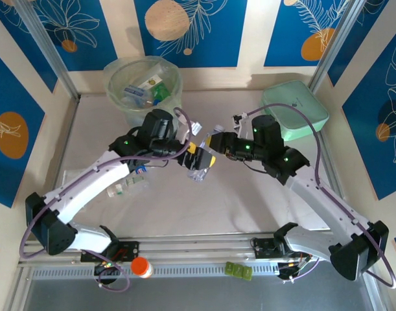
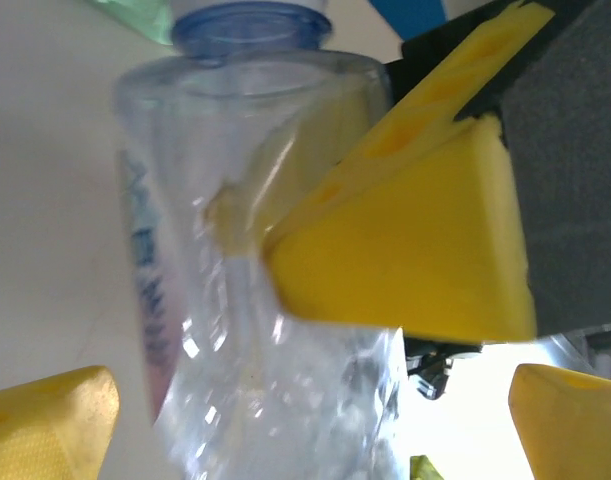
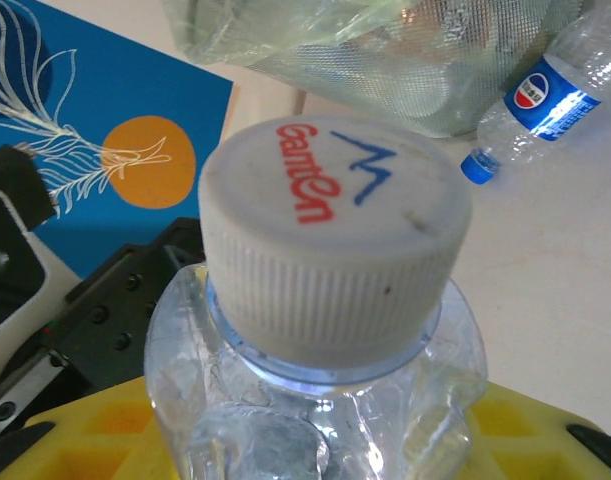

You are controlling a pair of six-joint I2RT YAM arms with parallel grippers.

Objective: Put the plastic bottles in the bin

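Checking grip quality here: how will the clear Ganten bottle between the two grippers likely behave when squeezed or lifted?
The clear Ganten bottle probably gives easily: its thin wall is already creased where the right gripper clamps it. It looks empty, so it is likely light for its size. Its glossy, smooth plastic may slip in a loose grip.

free table (image 1: 210, 210) front-ctr; bin (image 1: 118, 97) back-l, case (image 1: 301, 115) back-r, l arm (image 1: 87, 184), r arm (image 1: 321, 191) mid
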